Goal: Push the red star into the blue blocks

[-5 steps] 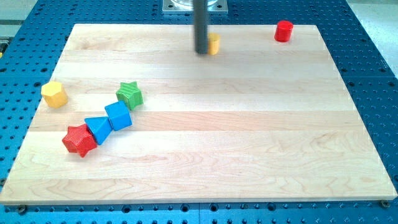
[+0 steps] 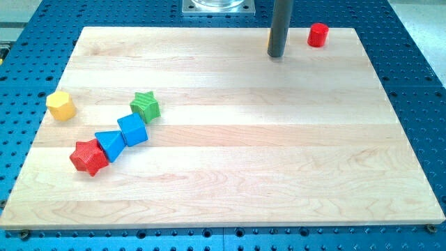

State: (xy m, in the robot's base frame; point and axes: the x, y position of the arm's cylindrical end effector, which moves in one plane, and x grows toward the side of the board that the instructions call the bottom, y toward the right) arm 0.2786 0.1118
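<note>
The red star (image 2: 88, 157) lies at the view's lower left, touching the blue triangular block (image 2: 110, 144). That block touches the blue cube (image 2: 132, 130) up and to its right. My tip (image 2: 277, 54) is far off at the view's top, right of centre, well away from the red star and the blue blocks. A sliver of a yellow block (image 2: 270, 43) shows at the rod's left edge; the rod hides the rest of it.
A green star (image 2: 145, 106) touches the blue cube's upper right. A yellow hexagonal block (image 2: 60, 105) sits near the board's left edge. A red cylinder (image 2: 318, 34) stands at the top right, right of my tip.
My tip has moved to the view's right along the top of the board. The yellow block that showed beside the rod is now almost hidden behind it. The other blocks have not moved.
</note>
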